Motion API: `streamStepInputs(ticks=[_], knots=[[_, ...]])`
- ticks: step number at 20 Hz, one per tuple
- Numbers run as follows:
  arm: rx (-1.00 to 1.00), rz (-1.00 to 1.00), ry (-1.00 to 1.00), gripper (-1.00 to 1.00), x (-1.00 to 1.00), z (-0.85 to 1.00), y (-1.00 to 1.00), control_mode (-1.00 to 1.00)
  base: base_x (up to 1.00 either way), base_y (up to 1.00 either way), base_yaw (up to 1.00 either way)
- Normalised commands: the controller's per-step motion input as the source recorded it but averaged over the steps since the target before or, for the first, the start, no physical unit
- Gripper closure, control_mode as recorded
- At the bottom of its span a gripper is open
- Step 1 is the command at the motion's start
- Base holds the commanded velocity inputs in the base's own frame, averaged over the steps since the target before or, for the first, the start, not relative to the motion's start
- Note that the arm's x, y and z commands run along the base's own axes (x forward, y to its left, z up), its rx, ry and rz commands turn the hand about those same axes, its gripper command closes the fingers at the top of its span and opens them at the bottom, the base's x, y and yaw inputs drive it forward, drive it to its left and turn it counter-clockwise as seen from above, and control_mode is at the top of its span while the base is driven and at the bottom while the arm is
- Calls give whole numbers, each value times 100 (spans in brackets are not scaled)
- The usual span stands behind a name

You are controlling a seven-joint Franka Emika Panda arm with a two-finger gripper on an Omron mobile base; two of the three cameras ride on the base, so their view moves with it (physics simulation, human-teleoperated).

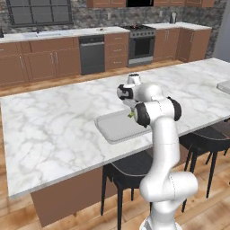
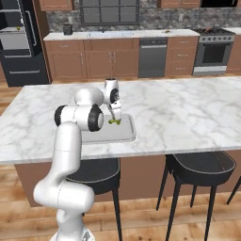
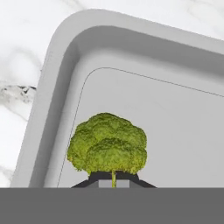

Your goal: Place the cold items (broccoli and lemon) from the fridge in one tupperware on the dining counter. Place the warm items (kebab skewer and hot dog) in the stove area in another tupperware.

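While the arm reached down over the dining counter [image 1: 54,130], its gripper [image 3: 113,183] was clamped on the stem of the broccoli [image 3: 107,143], holding the green head just above the floor of the grey tupperware [image 3: 57,100]. That tupperware sat near the counter's front edge, above a dark stool [image 2: 200,167].

A shallow grey rectangular tupperware tray [image 1: 114,128] lies on the white marble island surface [image 1: 54,130], near the surface's front edge. A green broccoli floret [image 3: 107,146] hangs over the tray's floor near one corner, clamped by its stem between the fingers [image 3: 94,180]. Black round stools [image 2: 200,167] stand below that front edge
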Motion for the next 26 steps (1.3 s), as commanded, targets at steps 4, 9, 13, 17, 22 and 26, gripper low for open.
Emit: streamStepInputs(ticks=[4,9,13,17,22,26], knots=[[-5,-2,-2,-100,-26,37,1,-100,0,0,0],[0,3,-10,-100,-63,62,-1,-100,0,0,0],[0,40,-31,-100,-100,9,-1,-100,0,0,0],[-7,51,-8,-100,-100,36,21,-100,0,0,0],[-2,44,19,-100,-100,91,32,-100,0,0,0],[0,39,16,-100,-100,45,5,-100,0,0,0]])
